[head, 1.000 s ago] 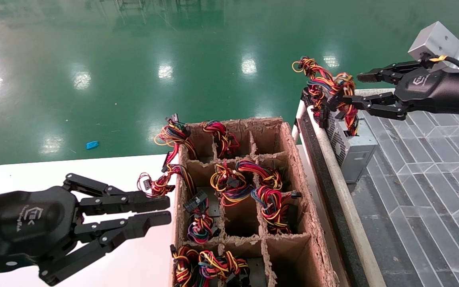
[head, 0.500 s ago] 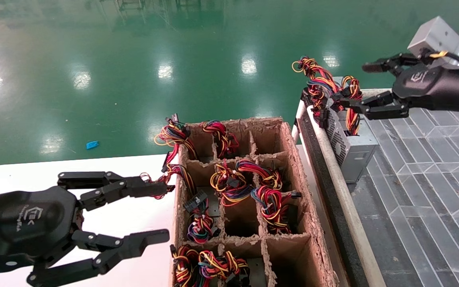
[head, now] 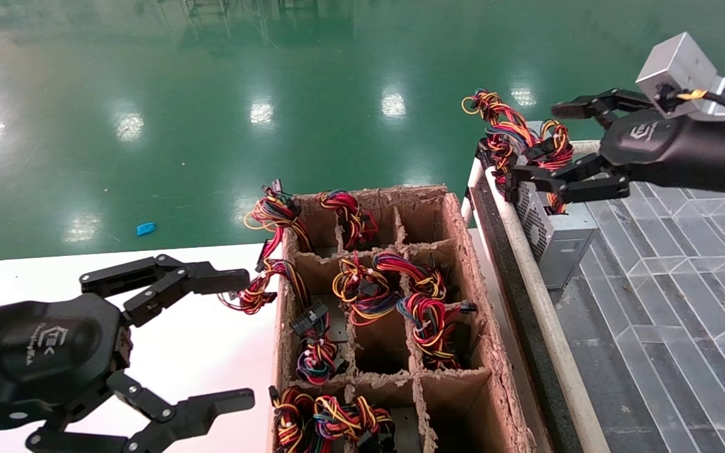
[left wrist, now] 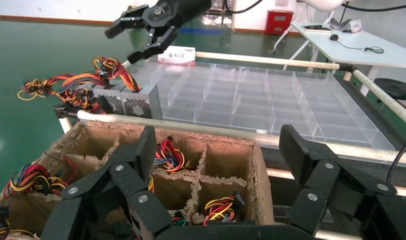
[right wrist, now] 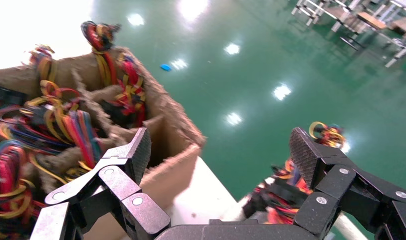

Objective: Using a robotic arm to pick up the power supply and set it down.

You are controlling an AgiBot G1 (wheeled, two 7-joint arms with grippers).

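Observation:
The power supply (head: 561, 239) is a small grey metal box with a perforated side. It stands at the near corner of the clear compartment tray (head: 683, 283), also seen in the left wrist view (left wrist: 133, 100). Its looped bundle of coloured wires (head: 513, 135) hangs over the tray's rail. My right gripper (head: 542, 145) hovers open just above the box, one finger above the wires, holding nothing. In the right wrist view the gripper (right wrist: 220, 150) shows the wires (right wrist: 290, 197) beneath it. My left gripper (head: 240, 340) is wide open over the white table, empty.
A cardboard divider box (head: 463, 251) with several wire bundles in its cells stands between the arms. One bundle (head: 252, 296) spills over its left wall near my left fingers. A white rail (head: 545, 314) edges the tray. Green floor lies beyond the table (head: 41, 270).
My right gripper opened wide, let go of the wire bundle and rose slightly. My left gripper went from shut to wide open. The power supply stayed on the tray.

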